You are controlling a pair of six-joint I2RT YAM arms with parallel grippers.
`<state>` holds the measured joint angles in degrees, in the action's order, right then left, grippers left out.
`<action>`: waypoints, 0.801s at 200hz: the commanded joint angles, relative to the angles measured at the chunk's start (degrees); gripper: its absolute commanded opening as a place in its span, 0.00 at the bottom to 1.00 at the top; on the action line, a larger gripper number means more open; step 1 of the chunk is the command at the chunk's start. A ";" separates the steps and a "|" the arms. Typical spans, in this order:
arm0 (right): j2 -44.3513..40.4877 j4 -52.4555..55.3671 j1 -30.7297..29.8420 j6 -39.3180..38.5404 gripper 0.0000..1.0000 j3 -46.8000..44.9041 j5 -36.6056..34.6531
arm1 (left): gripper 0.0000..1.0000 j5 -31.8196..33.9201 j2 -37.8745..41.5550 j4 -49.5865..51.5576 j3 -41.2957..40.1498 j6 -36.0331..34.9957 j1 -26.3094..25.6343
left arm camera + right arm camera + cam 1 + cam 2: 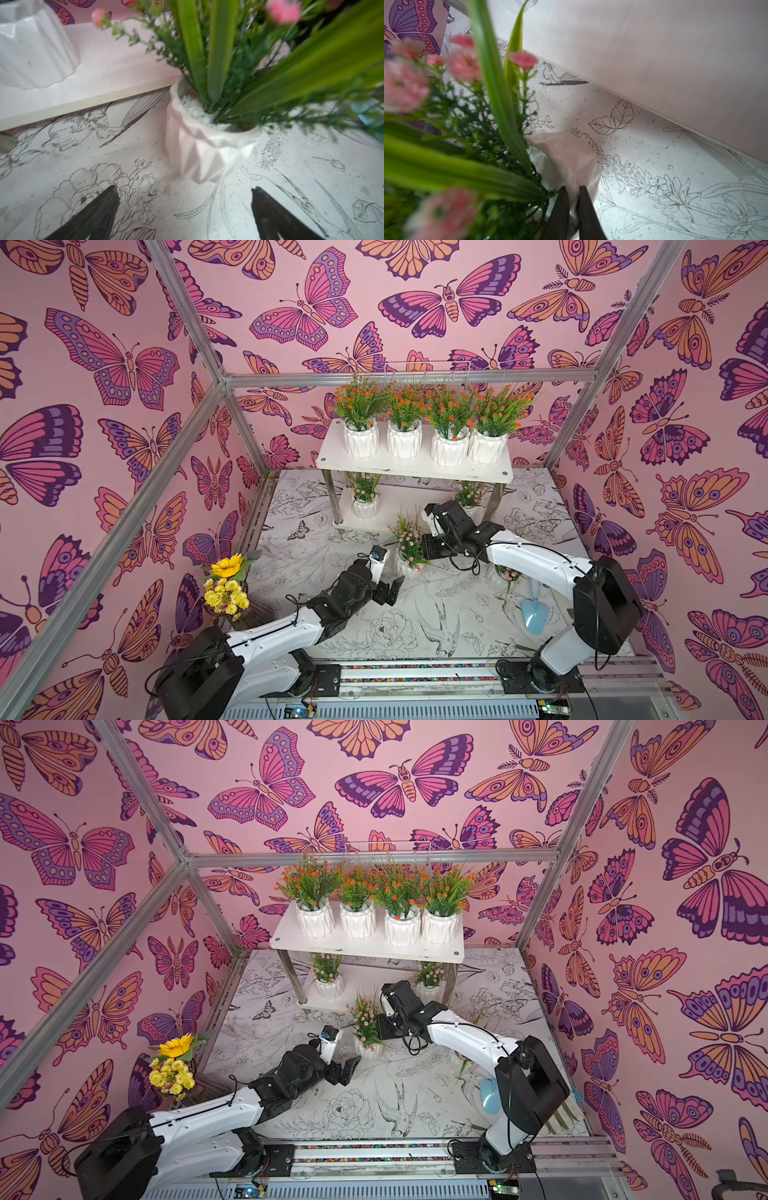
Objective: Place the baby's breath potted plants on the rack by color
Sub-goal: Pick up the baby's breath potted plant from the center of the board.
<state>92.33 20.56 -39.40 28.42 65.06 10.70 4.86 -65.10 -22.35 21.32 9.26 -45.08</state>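
- Rack (415, 472) top board: full, 4 orange plants (428, 414), no gap.
- Lower board (395, 497): L-end pink plant (365, 499), R-end pink plant (469, 494); middle bare.
- Loose pink plant (409, 541) + R arm (536, 560) stand in front of that gap.
- Table (415, 601) front-centre open; sunflower vase (226, 589) at L edge; 4th pink pot (508, 573) seems tucked under R arm.

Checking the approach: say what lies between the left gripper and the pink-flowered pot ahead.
Only bare tabletop separates left gripper from pink-flowered pot; left wrist view.
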 commanded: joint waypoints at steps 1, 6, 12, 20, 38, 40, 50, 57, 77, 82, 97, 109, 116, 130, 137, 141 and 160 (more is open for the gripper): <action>-1.85 -2.41 0.29 -0.29 0.00 0.03 1.77 | 1.00 -4.75 -2.73 -5.64 2.37 -2.22 -0.36; -1.89 -2.45 0.29 -0.25 0.00 -0.15 1.70 | 1.00 -5.26 -3.55 -6.30 2.75 -2.47 -0.36; -1.86 -2.66 0.24 -0.17 0.00 -0.24 1.69 | 1.00 -5.90 -4.44 -6.84 3.19 -2.75 -0.36; -1.84 -3.04 0.29 -0.11 0.00 -0.58 1.62 | 1.00 -6.97 -5.70 -7.13 4.08 -2.99 -0.36; -3.19 -3.07 0.29 -0.07 0.00 -0.82 1.39 | 1.00 -9.08 -9.53 -7.14 6.23 -3.59 -0.34; -3.54 -3.09 0.29 -0.05 0.00 -0.83 1.38 | 1.00 -9.26 -9.90 -7.15 6.44 -3.62 -0.35; -3.84 -3.24 0.29 -0.02 0.00 -1.13 1.34 | 1.00 -9.84 -11.39 -7.12 7.34 -3.72 -0.35; -3.99 -3.37 0.28 0.06 0.00 -1.22 1.29 | 1.00 -9.93 -12.31 -7.21 7.89 -3.71 -0.38; -4.43 -3.59 0.29 0.31 0.00 -1.50 1.34 | 1.00 -10.31 -14.59 -7.28 9.31 -3.72 -0.37; -4.52 -3.66 0.29 0.27 0.00 -1.51 1.32 | 1.00 -10.42 -15.05 -7.33 9.58 -3.72 -0.36; -4.79 -3.68 0.29 0.38 0.00 -1.54 1.54 | 1.00 -10.32 -16.22 -7.84 10.13 -3.53 -0.37; -5.04 -3.59 0.20 0.30 0.00 -1.64 1.75 | 1.00 -10.27 -16.87 -9.02 10.06 -3.42 -0.37; -5.13 -3.68 0.15 0.43 0.00 -1.81 1.86 | 0.99 -10.23 -17.13 -9.69 10.06 -3.21 -0.38; -5.31 -4.16 0.18 0.78 0.00 -2.20 2.27 | 1.00 -10.28 -17.69 -11.17 9.97 -2.93 -0.40; -5.33 -4.51 0.20 1.07 0.00 -2.57 2.57 | 0.99 -10.31 -17.97 -11.71 9.97 -2.93 -0.39; -5.41 -4.62 0.20 1.18 0.00 -2.69 2.72 | 0.99 -10.19 -18.08 -12.02 9.97 -2.85 -0.45; -5.42 -5.29 0.17 1.78 0.00 -3.26 3.49 | 0.99 -9.95 -18.54 -14.08 9.64 -2.84 -0.40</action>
<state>89.34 19.77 -39.13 28.73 62.06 10.90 -3.68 -82.65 -31.75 30.41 6.46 -45.12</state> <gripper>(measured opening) 0.115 0.994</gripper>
